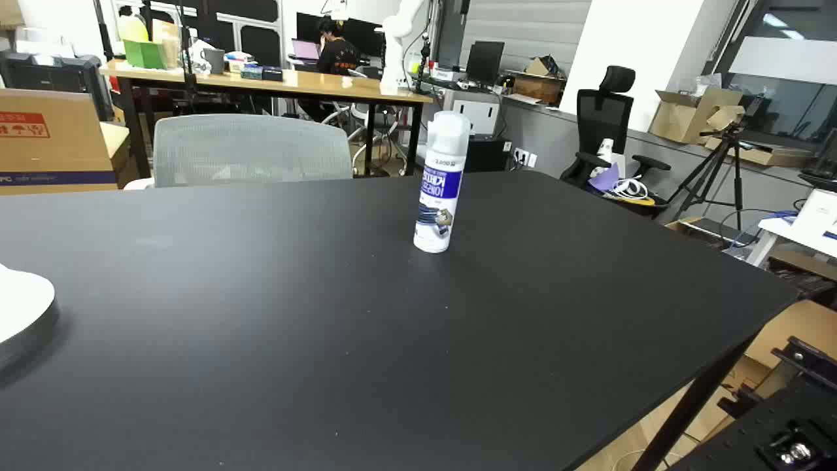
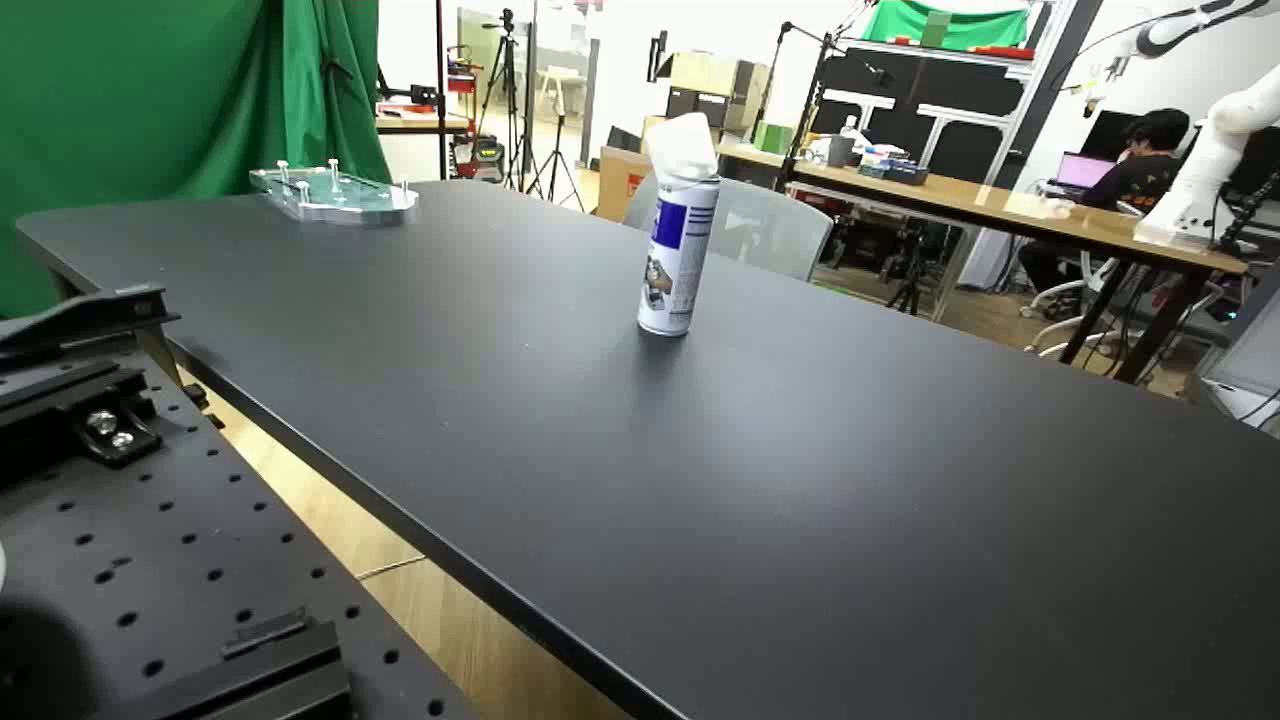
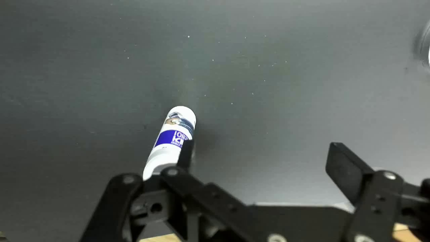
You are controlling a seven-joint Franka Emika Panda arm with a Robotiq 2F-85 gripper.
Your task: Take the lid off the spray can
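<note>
The hand (image 3: 265,161) shows only in the wrist view, its fingers (image 3: 185,153) spread well apart with nothing held between them. The nearer part of the spray can (image 3: 168,137) is partly hidden behind one of them; the can seems to lie outside the gap rather than within it.

Farther out, both exterior views show the can standing upright on the desk (image 1: 261,294), with no hand beside it. In an exterior view the whitish lid (image 2: 684,145) has a slanted outline, so how squarely it is seated cannot be told, but both exterior views place it on top of the can.

By that evidence the task is at its outset: the lid is not off and nothing grips it. What is left would be the whole of the work: bringing the hand to the lid, closing on it, and drawing it free. Nothing braces the can, so it might lift or tip along with the lid.

Elsewhere on the desk lies a clear plate with posts (image 2: 335,203), probably no part of the job.
</note>
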